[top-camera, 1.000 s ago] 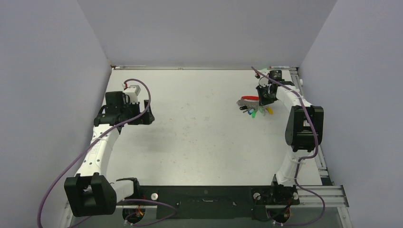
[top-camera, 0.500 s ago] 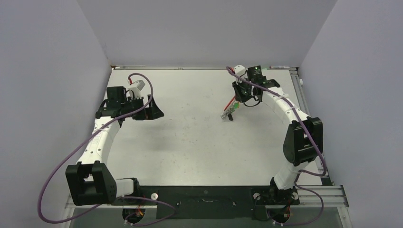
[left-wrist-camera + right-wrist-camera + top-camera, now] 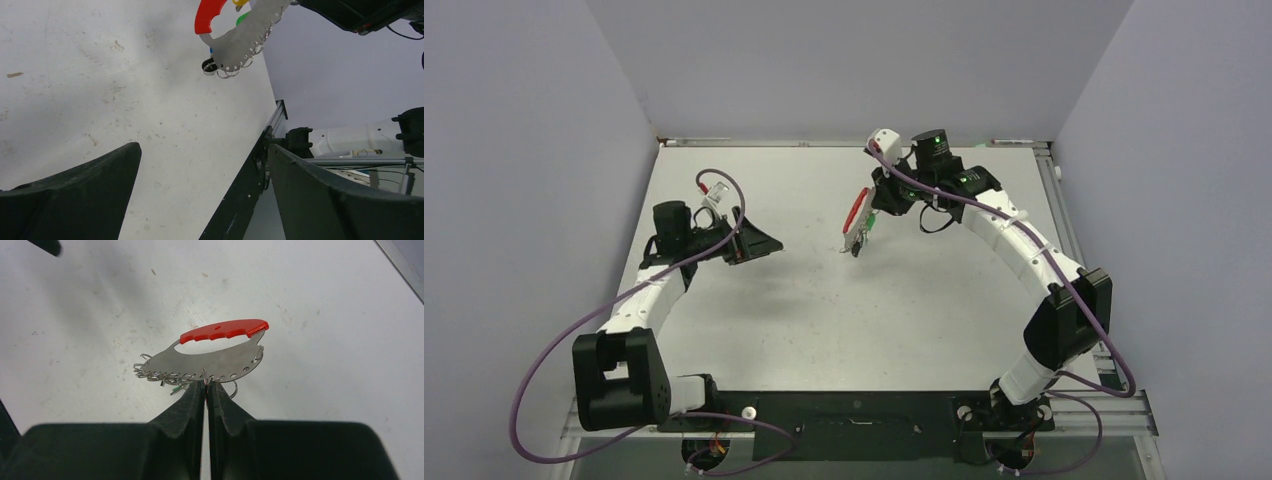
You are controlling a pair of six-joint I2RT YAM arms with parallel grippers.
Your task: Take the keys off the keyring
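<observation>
While the right gripper (image 3: pixel 205 385) pinches the keyring (image 3: pixel 212 359) by its grey edge, aloft over the far middle of the table (image 3: pixel 824 320), keys (image 3: pixel 856 240) dangle below. Left gripper (image 3: pixel 202 150), jaws apart, faces it, well off. Presenting stage, I judge; next, left must reach the red handle.

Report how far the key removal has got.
Done: the right end effector is shut on the keyring at its grey edge, apparently clear of the table. In hand: holding it toward the open, empty left end effector. Left: everything else; the keys hang on the ring and none lies loose on the table.
</observation>
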